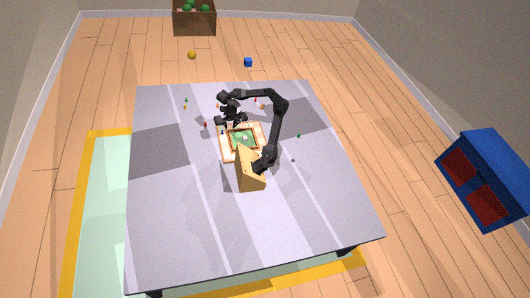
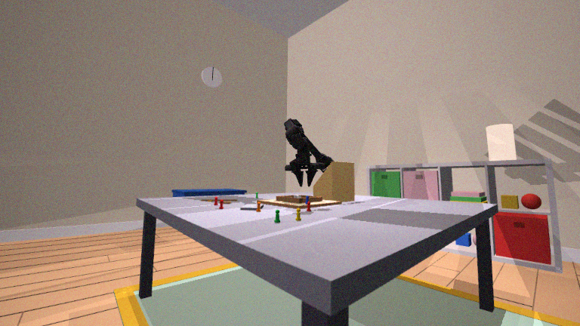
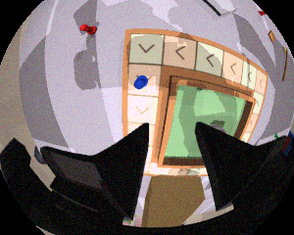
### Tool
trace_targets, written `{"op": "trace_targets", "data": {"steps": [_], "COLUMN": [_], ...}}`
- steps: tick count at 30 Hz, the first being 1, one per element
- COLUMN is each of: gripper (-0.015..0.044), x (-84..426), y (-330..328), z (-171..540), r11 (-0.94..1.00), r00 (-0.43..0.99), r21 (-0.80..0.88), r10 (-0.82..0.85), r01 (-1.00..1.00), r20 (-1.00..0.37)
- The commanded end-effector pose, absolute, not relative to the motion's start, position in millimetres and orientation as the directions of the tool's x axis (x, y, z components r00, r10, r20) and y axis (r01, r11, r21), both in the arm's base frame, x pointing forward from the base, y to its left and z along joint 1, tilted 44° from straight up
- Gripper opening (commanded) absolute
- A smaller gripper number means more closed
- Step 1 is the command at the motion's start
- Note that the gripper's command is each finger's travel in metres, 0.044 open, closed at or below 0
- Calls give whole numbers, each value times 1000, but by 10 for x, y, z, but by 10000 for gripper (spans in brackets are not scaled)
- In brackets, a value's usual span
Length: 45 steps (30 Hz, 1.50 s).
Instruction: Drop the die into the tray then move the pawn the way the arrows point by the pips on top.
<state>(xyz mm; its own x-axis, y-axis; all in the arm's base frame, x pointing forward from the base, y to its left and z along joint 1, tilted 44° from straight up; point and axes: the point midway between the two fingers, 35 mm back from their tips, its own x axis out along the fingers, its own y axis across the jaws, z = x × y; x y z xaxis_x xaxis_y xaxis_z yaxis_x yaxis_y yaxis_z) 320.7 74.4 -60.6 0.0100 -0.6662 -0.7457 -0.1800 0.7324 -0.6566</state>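
Observation:
My gripper [image 1: 230,125] [image 2: 304,185] [image 3: 172,127] is partly open with nothing between its fingers, pointing down above the board's far left part. The pale die [image 1: 245,137] lies in the green-floored tray [image 1: 230,140] [image 2: 291,198] [image 3: 171,110]; its top pips are too small to read, and the right finger mostly hides that spot in the wrist view. The blue pawn [image 1: 222,132] [image 2: 306,199] [image 3: 140,81] stands on the board [image 1: 224,154] [image 2: 269,202], on the left column's square beside the corner square. The wrist view shows this corner's arrow pointing toward the pawn's square.
A red pawn [image 1: 205,124] [image 2: 308,206] [image 3: 88,29] stands left of the board. Orange [image 1: 217,105] [image 2: 258,206], yellow [image 1: 185,106] [image 2: 298,214] and green [image 1: 186,100] [image 2: 277,216] pawns stand farther out. A tall wooden block [image 1: 250,174] [image 2: 342,181] [image 3: 171,201] stands at the board's near side.

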Motion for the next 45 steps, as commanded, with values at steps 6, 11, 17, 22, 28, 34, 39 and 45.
{"op": "trace_targets", "data": {"steps": [6,11,17,22,28,34,39,45], "gripper": [200,200,200,200,200,200,200,200], "x": [3401,3411,3411,3420,3423,3430,3437,3443], "y": [998,998,998,894,858,794,738,671], "z": [-912,-911,-911,-1020,-1060,-1129,-1187,-1256], "r11": [686,686,686,686,686,686,686,685], "r00": [56,56,56,56,55,55,55,56], "r21": [-609,-609,-609,-610,-610,-610,-610,-611], "r10": [-681,-681,-681,-681,-681,-681,-681,-682], "r01": [397,397,397,397,396,395,396,397], "r20": [-730,-730,-730,-730,-730,-730,-730,-729]}}
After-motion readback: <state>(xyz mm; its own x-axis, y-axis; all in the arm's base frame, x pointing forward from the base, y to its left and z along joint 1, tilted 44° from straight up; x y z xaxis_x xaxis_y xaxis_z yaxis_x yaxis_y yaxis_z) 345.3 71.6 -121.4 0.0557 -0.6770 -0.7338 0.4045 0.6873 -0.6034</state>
